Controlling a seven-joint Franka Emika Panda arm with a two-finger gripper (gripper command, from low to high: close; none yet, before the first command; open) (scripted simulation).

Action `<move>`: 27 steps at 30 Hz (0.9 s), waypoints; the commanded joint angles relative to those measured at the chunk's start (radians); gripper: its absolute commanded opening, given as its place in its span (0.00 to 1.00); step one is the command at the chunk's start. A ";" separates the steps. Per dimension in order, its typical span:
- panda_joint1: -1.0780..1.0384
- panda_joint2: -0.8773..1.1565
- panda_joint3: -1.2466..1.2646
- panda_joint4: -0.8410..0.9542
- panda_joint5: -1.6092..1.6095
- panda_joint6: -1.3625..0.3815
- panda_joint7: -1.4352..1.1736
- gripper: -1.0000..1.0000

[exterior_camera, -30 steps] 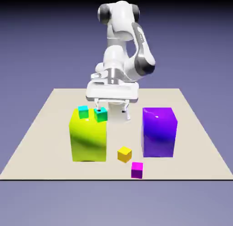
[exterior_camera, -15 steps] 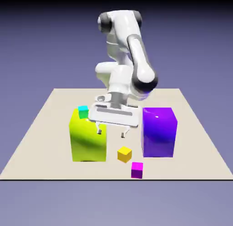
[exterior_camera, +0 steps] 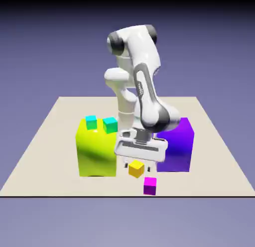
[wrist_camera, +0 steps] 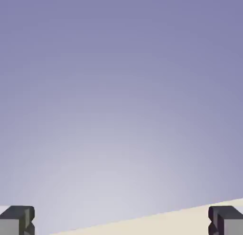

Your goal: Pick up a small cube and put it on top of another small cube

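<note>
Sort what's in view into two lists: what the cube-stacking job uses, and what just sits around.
Job:
- magenta cube, to be lifted
- yellow-orange cube, to be stacked on
- end effector, open

Just there:
- two small teal cubes, on the big yellow-green block
- big purple block

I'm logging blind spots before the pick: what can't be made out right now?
- Small magenta cube: outside the hand view's frame.
- Purple block: partly hidden by the arm in the exterior view.
- Far sides of both teal cubes: turned away in the exterior view.
- Table: mostly cut off by the hand view's bottom edge.
</note>
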 commanded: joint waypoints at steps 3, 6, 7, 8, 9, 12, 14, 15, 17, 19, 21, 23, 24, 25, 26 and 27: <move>-0.003 0.061 0.020 0.050 0.131 0.036 -0.114 0.50; -0.004 0.086 0.029 0.070 0.184 0.051 -0.160 0.50; 0.023 0.109 -0.008 0.084 0.207 0.032 -0.178 0.50; 0.050 0.132 -0.044 0.099 0.229 0.013 -0.196 0.50; 0.077 0.154 -0.080 0.113 0.251 -0.007 -0.214 0.50; 0.158 0.221 -0.188 0.155 0.317 -0.063 -0.267 0.50; 0.158 0.221 -0.188 0.155 0.317 -0.064 -0.267 0.00; 0.131 0.199 -0.152 0.140 0.295 -0.044 -0.249 0.00; 0.076 0.153 -0.079 0.112 0.250 -0.006 -0.213 0.00; 0.022 0.108 -0.007 0.084 0.206 0.032 -0.178 0.00; 0.005 0.072 0.014 0.052 0.140 0.030 -0.148 0.00; 0.022 0.043 -0.016 0.017 0.053 -0.012 -0.123 0.00; 0.031 0.029 -0.030 0.000 0.009 -0.033 -0.111 0.00; 0.040 0.015 -0.045 -0.018 -0.034 -0.054 -0.099 0.00; 0.049 0.001 -0.059 -0.036 -0.078 -0.075 -0.087 0.00; 0.057 -0.014 -0.074 -0.053 -0.121 -0.096 -0.075 0.00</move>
